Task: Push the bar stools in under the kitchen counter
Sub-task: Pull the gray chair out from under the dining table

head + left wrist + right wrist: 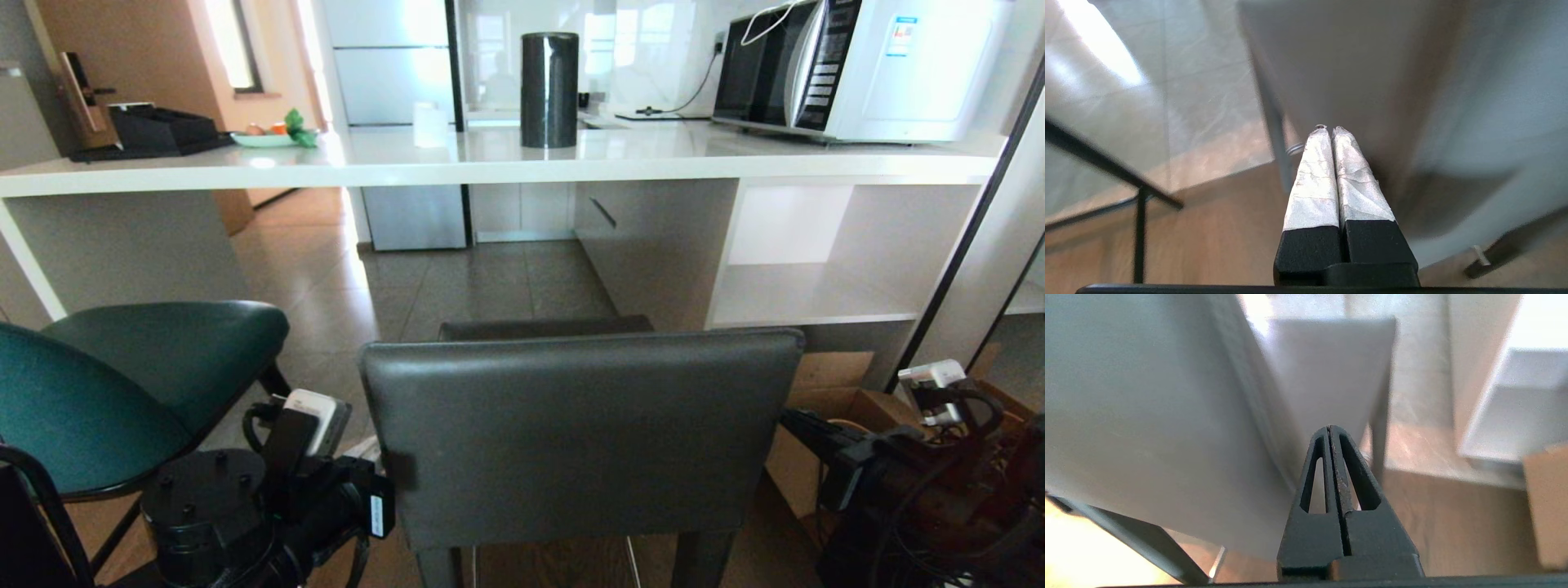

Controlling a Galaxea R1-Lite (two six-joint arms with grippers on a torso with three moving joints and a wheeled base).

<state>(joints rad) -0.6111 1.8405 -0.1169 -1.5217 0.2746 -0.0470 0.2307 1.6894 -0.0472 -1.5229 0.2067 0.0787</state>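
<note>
Behind grey stool (584, 433): 2 end effectors closed.

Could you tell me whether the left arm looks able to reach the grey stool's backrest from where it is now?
Probably yes: the left tool, shut, sits low beside the grey stool's backrest, with nothing between them. The teal stool stands off to its other side.

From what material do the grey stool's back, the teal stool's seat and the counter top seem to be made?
Grey stool's back: likely leather or a leather imitation, smooth with a soft sheen and a folded edge along the top.
Teal stool's seat: the same kind of smooth, padded covering, with rounded edges and dull highlights.
Counter top: looks like polished white stone or a stone-like slab; it is glossy and mirrors the black cylinder.
</note>
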